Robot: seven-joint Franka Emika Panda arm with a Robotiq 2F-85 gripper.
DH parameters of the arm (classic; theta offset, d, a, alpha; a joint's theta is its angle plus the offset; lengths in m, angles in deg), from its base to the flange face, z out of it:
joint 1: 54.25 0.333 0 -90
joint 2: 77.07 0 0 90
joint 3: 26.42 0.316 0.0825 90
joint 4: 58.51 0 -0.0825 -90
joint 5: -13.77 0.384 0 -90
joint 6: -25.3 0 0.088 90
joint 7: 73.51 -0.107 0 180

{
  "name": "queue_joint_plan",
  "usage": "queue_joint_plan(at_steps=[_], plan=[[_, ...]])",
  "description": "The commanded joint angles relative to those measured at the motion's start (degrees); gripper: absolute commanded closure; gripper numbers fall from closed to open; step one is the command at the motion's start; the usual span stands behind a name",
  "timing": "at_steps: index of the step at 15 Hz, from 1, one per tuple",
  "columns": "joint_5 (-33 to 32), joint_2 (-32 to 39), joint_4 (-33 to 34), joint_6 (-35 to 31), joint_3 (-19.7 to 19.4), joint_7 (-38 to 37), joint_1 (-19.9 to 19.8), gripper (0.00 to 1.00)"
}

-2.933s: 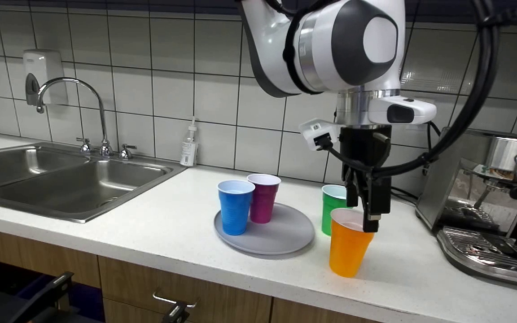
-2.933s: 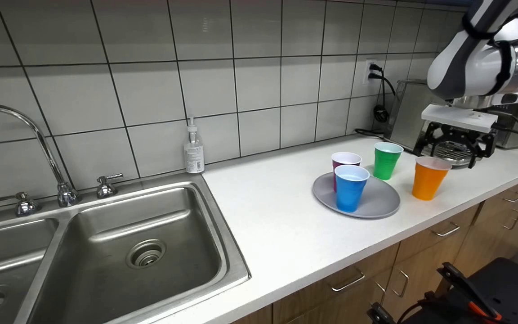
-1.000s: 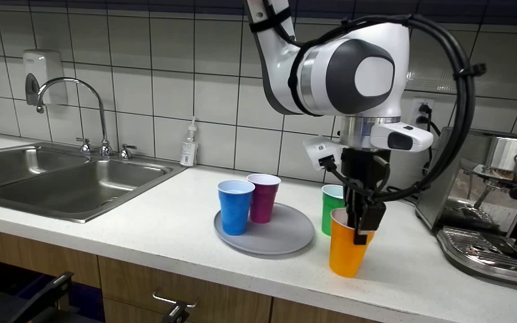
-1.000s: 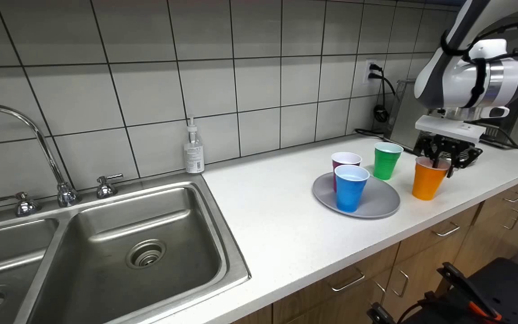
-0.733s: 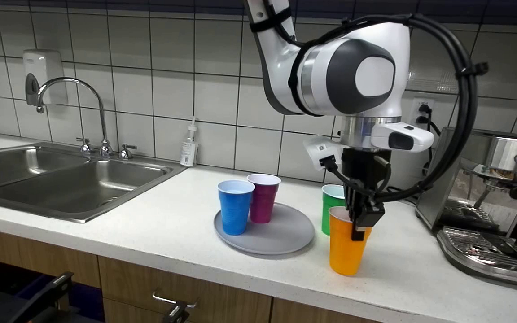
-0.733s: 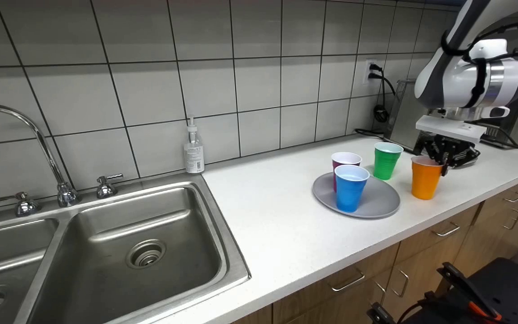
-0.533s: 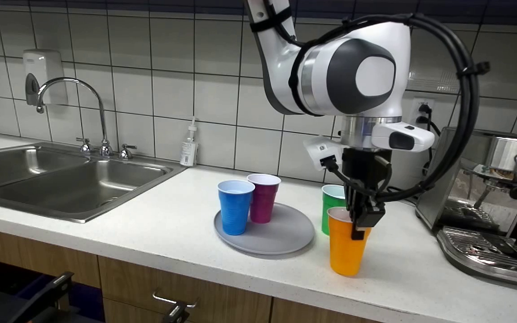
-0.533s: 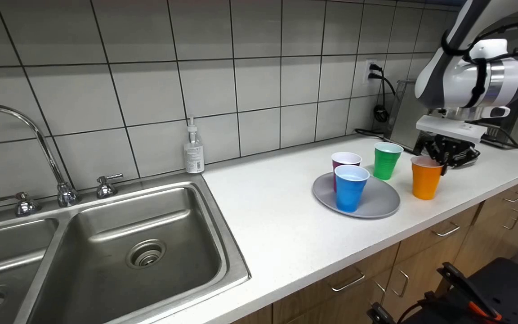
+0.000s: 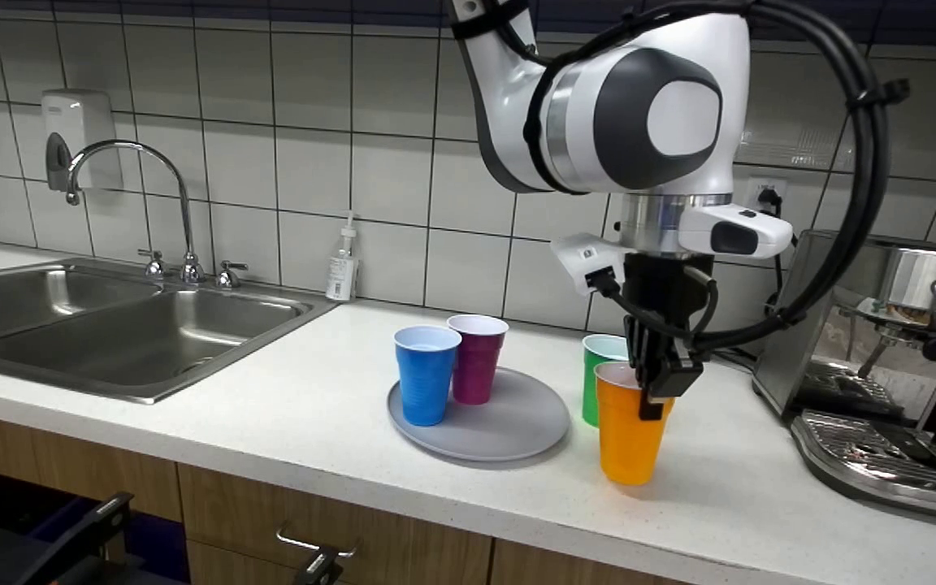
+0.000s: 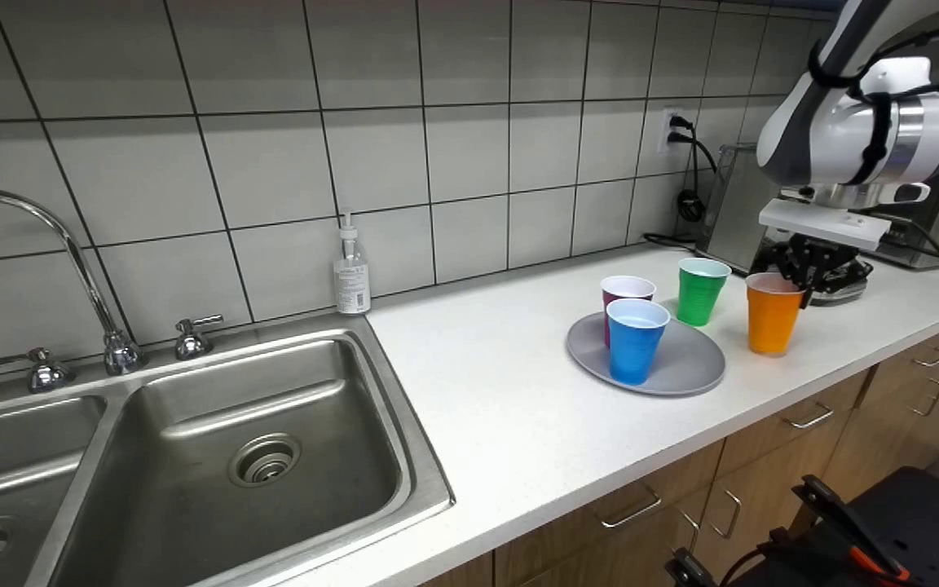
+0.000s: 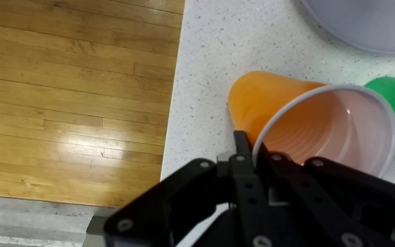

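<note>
My gripper [image 11: 252,144] is shut on the near wall of an orange cup [image 9: 629,443], one finger inside the cup and the other outside it. In the wrist view the cup's pale rim passes between the fingers [image 11: 241,140], and its mouth faces the camera. Both exterior views show the cup nearly upright, its base just off the counter. Close behind it stands a green cup [image 10: 699,295], partly covered by the orange one in an exterior view. A blue cup [image 9: 427,382] and a magenta cup [image 9: 478,366] share a round grey plate [image 9: 517,431].
The coffee machine [image 9: 882,390] stands beyond the cups, with a cord at the wall outlet [image 10: 669,130]. Toward the far end are a double sink [image 10: 274,391] and a soap bottle [image 10: 352,281]. In the wrist view the counter's edge runs close beside the orange cup, above a wooden floor [image 11: 81,85].
The jaws came down around the orange cup's rim and closed on its wall, shifting the cup slightly. Since half a second ago arm and cup have risen a little. Other cups stayed put.
</note>
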Motion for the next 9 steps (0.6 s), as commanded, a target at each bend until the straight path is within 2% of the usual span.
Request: queue_joint_plan(at_steps=[1,9], plan=[[-1.9,-6.4,-3.4,2.2,-0.5,2.1,0.3,0.99],[-7.3,-15.3,-10.1,2.4,1.2,-0.9,0.5,0.99]])
